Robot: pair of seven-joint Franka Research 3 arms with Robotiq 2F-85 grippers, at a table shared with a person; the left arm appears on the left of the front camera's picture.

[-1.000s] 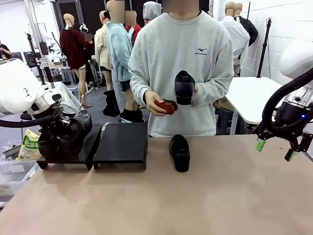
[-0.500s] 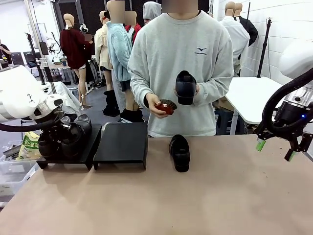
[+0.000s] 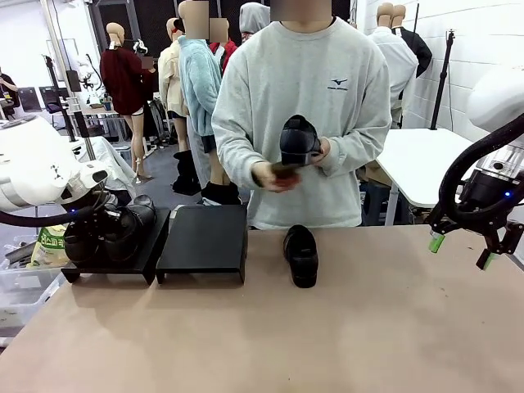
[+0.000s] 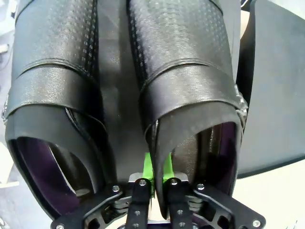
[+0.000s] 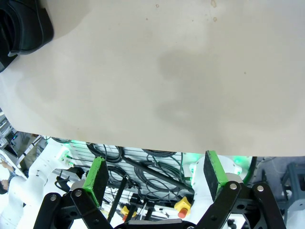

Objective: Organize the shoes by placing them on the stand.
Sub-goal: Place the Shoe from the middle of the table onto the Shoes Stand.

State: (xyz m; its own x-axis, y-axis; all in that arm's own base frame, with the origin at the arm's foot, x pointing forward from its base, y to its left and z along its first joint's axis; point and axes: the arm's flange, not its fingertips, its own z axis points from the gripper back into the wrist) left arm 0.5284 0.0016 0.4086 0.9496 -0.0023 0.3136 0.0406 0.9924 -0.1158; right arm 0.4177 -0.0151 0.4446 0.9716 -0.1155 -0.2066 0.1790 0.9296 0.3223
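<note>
Your left gripper (image 4: 157, 168) had its fingers pinched close on the heel rim of the inner shoe (image 4: 183, 71), the green pads pressing that thin wall from both sides. The inner shoe stood on the left platform of the stand (image 3: 203, 237), on the side nearer the right platform. The outer shoe (image 4: 55, 71) sat just beside it at the stand's left edge. The two ran parallel, with a narrow strip of platform showing between them.

Your right gripper (image 3: 463, 250) hung above the right edge of the table (image 3: 368, 327) with its fingers spread wide apart.

A third shoe (image 3: 301, 255) lay on the table near its far edge, about midway along, to the right of the stand and apart from it.

Across the table the person (image 3: 303, 74) held a fourth shoe (image 3: 297, 141) upright at chest height. The upper hand (image 3: 321, 151) was wrapped round its side, and the lower hand (image 3: 274, 174), blurred, was just beneath it.
</note>
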